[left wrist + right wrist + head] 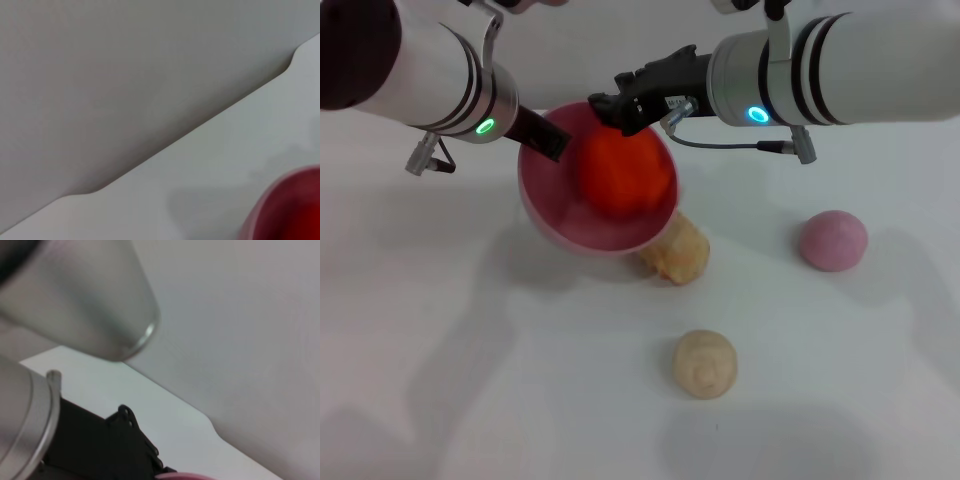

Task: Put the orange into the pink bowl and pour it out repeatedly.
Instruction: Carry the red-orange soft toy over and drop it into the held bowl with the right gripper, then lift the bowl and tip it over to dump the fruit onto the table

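Note:
The pink bowl (620,232) hangs above the table, tipped so its opening faces me. My left gripper (550,138) is shut on the bowl's left rim. The orange (620,178) lies inside the bowl against its wall. My right gripper (620,112) hovers at the bowl's far rim, just above the orange; whether it touches the fruit is unclear. A curved edge of the bowl (292,207) shows in the left wrist view. The right wrist view shows the left gripper (112,450) and a sliver of the bowl (185,476).
A beige lumpy toy (675,252) lies on the white table right under the tilted bowl. A beige ball (705,365) sits nearer to me, and a pale pink ball (833,240) sits to the right. The table's far edge (165,145) runs behind the bowl.

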